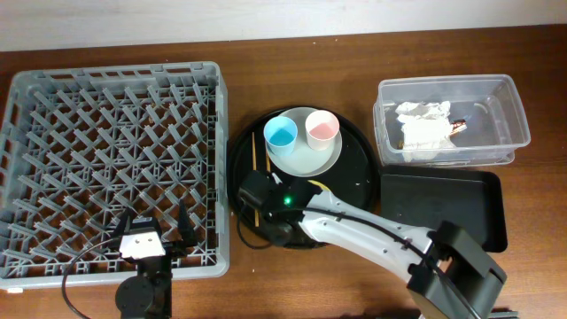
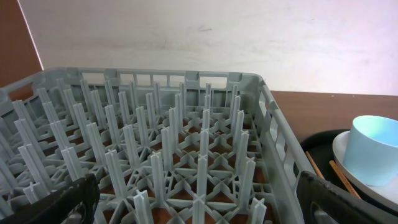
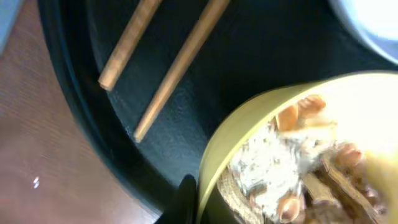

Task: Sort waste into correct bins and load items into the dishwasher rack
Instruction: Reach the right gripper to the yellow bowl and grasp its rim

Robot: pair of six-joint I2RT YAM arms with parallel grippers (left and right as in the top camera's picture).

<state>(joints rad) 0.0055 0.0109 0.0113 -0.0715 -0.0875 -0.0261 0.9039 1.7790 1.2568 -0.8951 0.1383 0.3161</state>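
While the napkin (image 1: 423, 124) is lying in the tub (image 1: 516, 99), the rack (image 1: 115, 81) is standing empty; plate (image 1: 307, 156), blue cup (image 1: 281, 134), pink cup (image 1: 322, 128) and chopsticks (image 1: 253, 156) are waiting on the round tray (image 1: 356, 168). There the right hand (image 1: 259, 202) is working at the scrap-filled bowl (image 3: 231, 127), grip unclear; the left hand (image 1: 152, 224) is hanging wide open, empty.

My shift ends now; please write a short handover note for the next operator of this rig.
Left end effector: open, empty, over the rack.
Right end effector: at the yellow bowl on the round black tray; grip unclear.
Done: napkin and wrapper in the clear tub.
To do: food scraps in bowl to bin; black rectangular tray empty; plate, blue cup, pink cup, chopsticks, bowl into the empty rack.
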